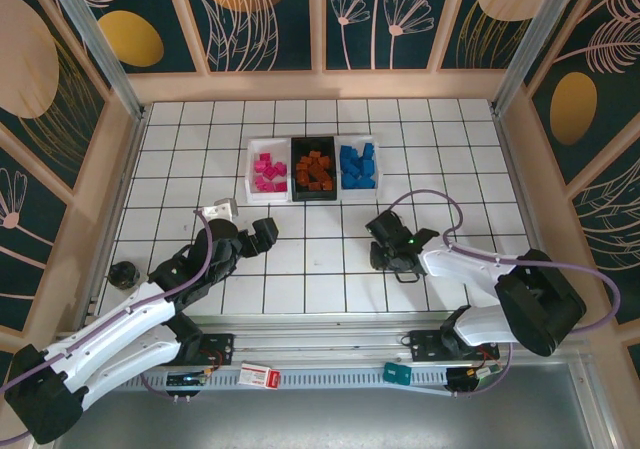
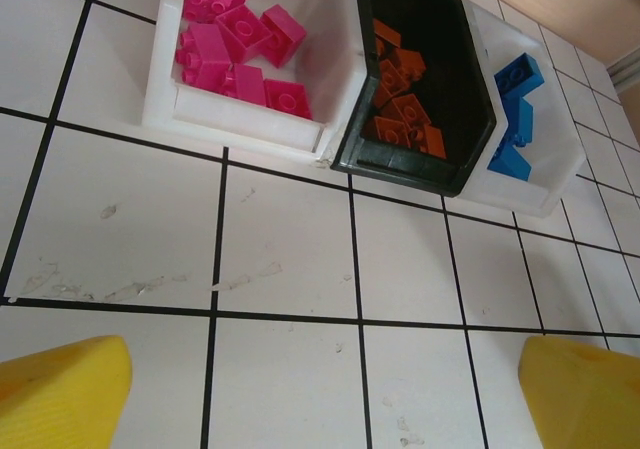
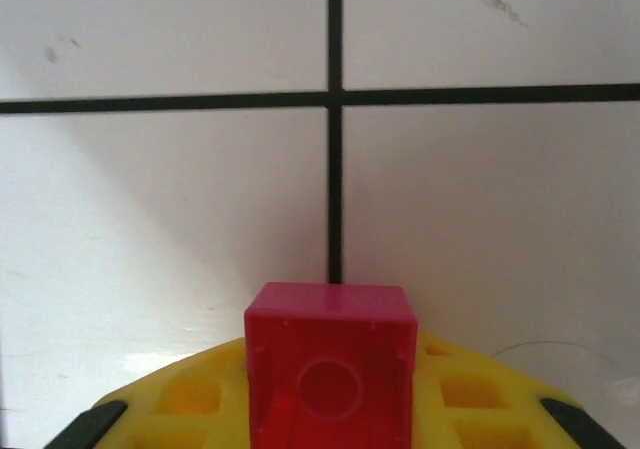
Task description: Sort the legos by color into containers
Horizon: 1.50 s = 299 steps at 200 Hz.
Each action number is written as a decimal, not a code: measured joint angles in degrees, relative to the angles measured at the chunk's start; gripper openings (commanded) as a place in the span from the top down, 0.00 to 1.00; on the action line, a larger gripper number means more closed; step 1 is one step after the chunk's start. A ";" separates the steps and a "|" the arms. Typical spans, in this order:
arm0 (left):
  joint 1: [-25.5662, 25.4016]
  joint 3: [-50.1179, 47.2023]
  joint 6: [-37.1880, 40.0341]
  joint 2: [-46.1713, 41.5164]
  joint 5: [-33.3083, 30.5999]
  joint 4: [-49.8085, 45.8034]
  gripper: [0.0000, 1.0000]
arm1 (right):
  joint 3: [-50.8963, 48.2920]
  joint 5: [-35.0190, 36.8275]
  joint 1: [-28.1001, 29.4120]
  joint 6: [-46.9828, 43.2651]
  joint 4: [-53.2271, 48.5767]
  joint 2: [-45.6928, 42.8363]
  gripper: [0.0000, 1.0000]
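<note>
Pink lego [image 3: 330,369]: probably light, hard, kinda slick; pinch the flat sides
Right gripper [image 1: 388,257]: jaws clamped on it
Left gripper [image 2: 320,394]: jaws wide apart

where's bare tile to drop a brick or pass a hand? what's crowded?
Free: tile band between the black tray and the left hand and right hand, which grips a pink lego; tiles left of the left white tray; tiles right of the right white tray. Crowded: the three trays stand wall to wall, all stocked.
</note>
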 measured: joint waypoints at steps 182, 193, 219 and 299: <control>0.00 3.26 -0.04 -7.74 -10.27 -10.73 0.01 | 84.56 -7.10 3.15 -13.86 4.87 60.37 0.73; 0.02 3.26 -0.04 -7.21 -10.27 -10.97 0.01 | 88.61 -5.55 2.86 -13.66 2.54 63.34 0.64; 0.00 3.28 -0.02 -6.54 -10.32 -10.99 0.01 | 93.57 -3.50 2.56 -13.18 -0.72 66.38 0.39; 0.00 6.54 1.92 3.26 -13.53 -8.52 0.01 | 58.01 0.85 3.10 -13.60 12.92 40.33 0.31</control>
